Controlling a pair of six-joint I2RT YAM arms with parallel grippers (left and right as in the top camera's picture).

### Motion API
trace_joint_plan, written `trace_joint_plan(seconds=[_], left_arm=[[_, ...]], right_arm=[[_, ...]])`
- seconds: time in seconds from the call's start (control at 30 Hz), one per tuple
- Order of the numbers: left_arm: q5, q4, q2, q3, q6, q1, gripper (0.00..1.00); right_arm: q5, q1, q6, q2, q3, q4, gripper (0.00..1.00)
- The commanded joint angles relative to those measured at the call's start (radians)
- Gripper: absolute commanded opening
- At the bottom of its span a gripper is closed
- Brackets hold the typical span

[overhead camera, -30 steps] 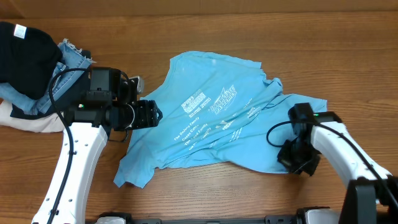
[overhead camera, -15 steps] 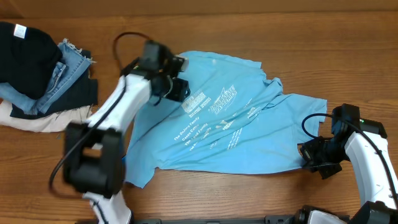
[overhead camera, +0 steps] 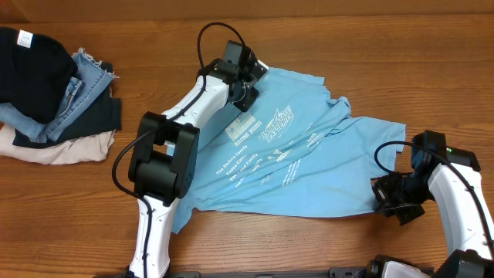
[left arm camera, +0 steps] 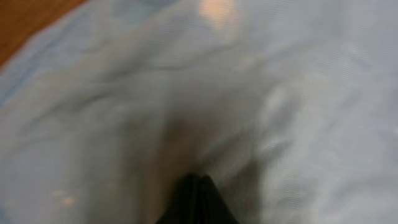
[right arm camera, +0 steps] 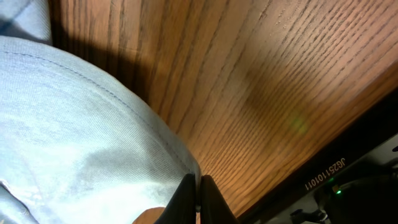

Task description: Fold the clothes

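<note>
The clothes, a light sky-blue T-shirt, lie spread on the wooden table with small white print facing up. My left gripper rests on the shirt's upper left part, near the far edge. In the blurred left wrist view the shirt fills the picture, and the left gripper is shut with creases running into its tips. My right gripper is at the shirt's lower right edge. In the right wrist view the right gripper is shut on the stitched hem of the shirt.
A pile of other garments sits at the far left: a black one, blue jeans and a beige cloth. Bare wood runs right of the hem to the table's near edge.
My left arm swung from the shirt's left edge up to its upper left part and its jaws closed. My right gripper pulled the hem rightward, flattening the shirt, then held still.
</note>
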Motion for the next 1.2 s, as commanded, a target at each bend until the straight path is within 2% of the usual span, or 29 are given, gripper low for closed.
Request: trace_joint_plan(seconds=[0.0, 0.07, 0.2, 0.3, 0.33, 0.37, 0.43, 0.5, 0.53, 0.57, 0.6, 0.63, 0.67, 0.7, 0.73, 0.83, 0.93, 0.97, 1.07, 1.17], left_arm=[[-0.341, -0.009, 0.116, -0.002, -0.2, 0.082, 0.04], [-0.375, -0.048, 0.141, -0.002, -0.317, 0.184, 0.04], [-0.423, -0.119, 0.138, 0.004, -0.424, 0.335, 0.04], [-0.485, -0.186, 0.132, 0.024, -0.479, 0.405, 0.04], [-0.452, -0.187, 0.132, 0.035, -0.447, 0.409, 0.04], [-0.411, -0.186, 0.13, 0.049, -0.389, 0.409, 0.04], [-0.383, -0.211, 0.113, 0.097, -0.363, 0.384, 0.05], [-0.363, -0.255, 0.076, 0.178, -0.362, 0.349, 0.17], [-0.363, -0.296, 0.048, 0.244, -0.361, 0.33, 0.29], [-0.362, -0.357, 0.013, 0.334, -0.362, 0.31, 0.47], [-0.362, -0.394, -0.004, 0.381, -0.362, 0.302, 0.59], [-0.349, -0.482, -0.04, 0.483, -0.362, 0.286, 0.68], [-0.309, -0.571, -0.084, 0.573, -0.362, 0.275, 0.7], [-0.277, -0.629, -0.113, 0.62, -0.362, 0.269, 0.81], [-0.239, -0.696, -0.152, 0.665, -0.362, 0.262, 0.87], [-0.212, -0.902, -0.288, 0.715, -0.371, 0.253, 0.81], [-0.212, -1.145, -0.366, 0.715, -0.481, 0.253, 0.76], [-0.17, -1.146, -0.378, 0.694, -0.467, 0.253, 0.7], [0.009, -1.146, -0.427, 0.529, -0.475, 0.249, 0.69], [0.023, -1.146, -0.473, 0.267, -0.49, 0.23, 0.66]], right_arm=[[-0.004, -0.002, -0.031, -0.018, 0.017, -0.008, 0.04], [0.035, -0.002, -0.034, -0.018, 0.017, -0.031, 0.04], [0.097, -0.002, -0.033, -0.018, 0.016, -0.048, 0.04], [0.097, -0.002, -0.033, -0.017, 0.016, -0.044, 0.04], [0.097, -0.002, -0.033, -0.017, 0.016, -0.044, 0.04], [0.092, -0.002, -0.035, -0.017, 0.016, -0.039, 0.05], [0.019, -0.002, -0.124, -0.018, 0.016, 0.007, 0.23], [-0.03, -0.002, -0.185, -0.018, 0.017, 0.057, 0.44], [-0.032, -0.002, -0.187, -0.018, 0.017, 0.071, 0.52], [-0.043, -0.002, -0.188, -0.018, 0.017, 0.087, 0.54], [-0.05, -0.002, -0.211, -0.018, 0.017, 0.107, 0.55], [-0.086, -0.002, -0.272, -0.018, 0.017, 0.151, 0.55], [-0.154, -0.002, -0.342, -0.018, 0.017, 0.209, 0.57], [-0.206, -0.002, -0.39, -0.018, 0.017, 0.247, 0.58], [-0.261, -0.002, -0.428, -0.017, 0.017, 0.28, 0.58], [-0.323, -0.002, -0.449, -0.017, 0.017, 0.34, 0.59], [-0.315, -0.002, -0.452, -0.017, 0.017, 0.294, 0.61], [-0.296, -0.002, -0.451, -0.017, 0.017, 0.266, 0.63], [-0.199, -0.002, -0.429, -0.017, -0.006, 0.23, 0.71], [-0.199, -0.002, -0.43, -0.017, -0.012, 0.231, 0.73]])
